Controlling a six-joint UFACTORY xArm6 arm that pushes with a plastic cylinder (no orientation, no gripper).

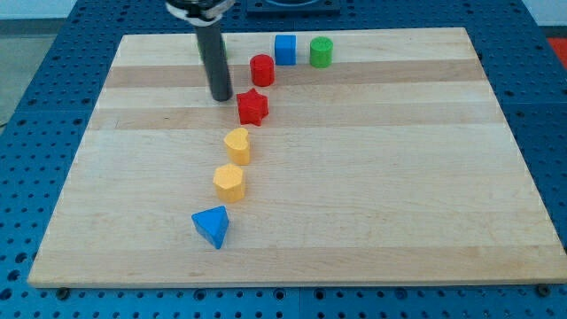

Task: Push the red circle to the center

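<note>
1. My tip [221, 97] is the blunt lower end of a plain dark rod. It has nothing to spread, press together or pinch with, so it holds nothing. It rests on the board [399, 177] in the upper left part, and I can see a gap between it and every block.

2. Nearest to my tip is the red star [252, 107], just beside it toward the view's right and slightly lower. The two look apart, not touching.

3. The red circle [261, 69], the block to be moved, stands near my tip, up and to the view's right of it. It sits close to the board's top edge, above the red star.

4. As I judge it, the task is barely begun, if at all. The red circle is well short of the centre, which lies down and to the view's right of it.

5. My tip is to the view's left of and below the circle. To drive it toward the centre I would likely need to get to its upper left side first.

6. Farther out, a blue cube [284, 50] sits just beside the circle toward the upper right, then a green cylinder [321, 52]. A sliver of green shows behind the rod, too hidden to name.

7. Below the star run two yellow blocks [237, 144] [229, 182], then a blue triangle [213, 226]. The star lies near the circle's downward path and could be struck.
</note>
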